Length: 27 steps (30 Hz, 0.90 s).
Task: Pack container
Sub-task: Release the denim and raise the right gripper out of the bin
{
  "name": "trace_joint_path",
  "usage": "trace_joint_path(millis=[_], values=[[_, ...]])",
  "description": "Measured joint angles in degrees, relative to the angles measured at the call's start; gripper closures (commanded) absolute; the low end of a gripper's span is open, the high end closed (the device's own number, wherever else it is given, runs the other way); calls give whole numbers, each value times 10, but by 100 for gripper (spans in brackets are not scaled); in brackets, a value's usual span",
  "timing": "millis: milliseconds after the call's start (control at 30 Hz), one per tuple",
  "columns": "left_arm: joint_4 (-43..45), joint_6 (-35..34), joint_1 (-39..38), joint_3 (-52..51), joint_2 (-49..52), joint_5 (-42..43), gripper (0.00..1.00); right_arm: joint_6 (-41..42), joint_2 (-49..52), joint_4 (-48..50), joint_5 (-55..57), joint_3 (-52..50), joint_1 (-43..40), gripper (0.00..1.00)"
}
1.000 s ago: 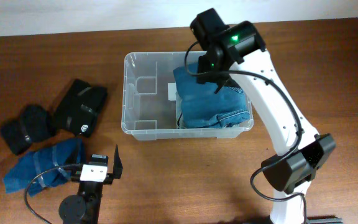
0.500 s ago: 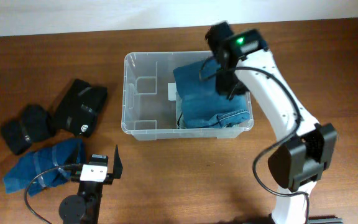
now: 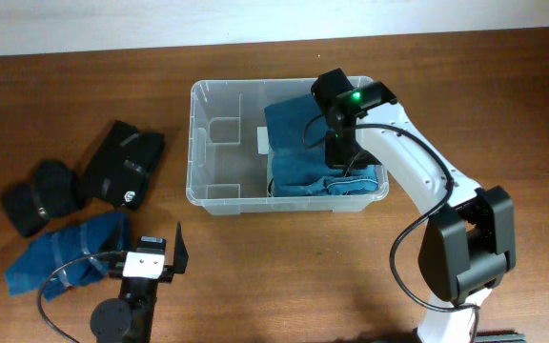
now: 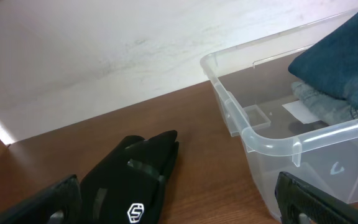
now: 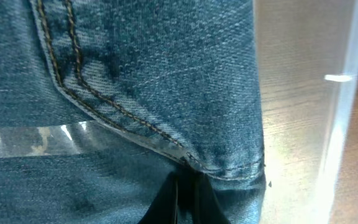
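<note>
The clear plastic container (image 3: 198, 143) stands in the middle of the wooden table. Folded blue jeans (image 3: 298, 143) fill its right half, while its left half is bare down to the white label. My right gripper (image 3: 336, 152) reaches down inside the tub with its tip against the jeans. In the right wrist view its fingertips (image 5: 182, 180) are pressed together, shut, touching the denim (image 5: 135, 62) near a seam, with the tub wall (image 5: 347, 93) at the right. My left gripper (image 3: 151, 252) hangs open near the front left, and its view shows the tub's corner (image 4: 253, 134).
Left of the tub lie a folded black garment with a white logo (image 3: 125, 164), a smaller black bundle (image 3: 38, 195) and a folded blue denim piece (image 3: 65, 250). The black garment (image 4: 129, 180) lies right before my left gripper. A white wall runs behind the table.
My right gripper has shut and come down toward the front onto the jeans, which now lie lower in the tub. The left arm has not moved.
</note>
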Motion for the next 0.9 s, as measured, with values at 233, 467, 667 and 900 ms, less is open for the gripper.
trace_joint_path(millis=[233, 467, 667, 900], values=[[0, 0, 0, 0, 0, 0, 1, -9, 10, -86, -20, 133, -39, 72], [0, 0, 0, 0, 0, 0, 1, -17, -11, -104, -19, 222, -155, 48], [0, 0, 0, 0, 0, 0, 1, -20, -5, -104, -17, 216, -288, 1], [0, 0, 0, 0, 0, 0, 1, -21, 12, -104, -17, 208, -372, 1]])
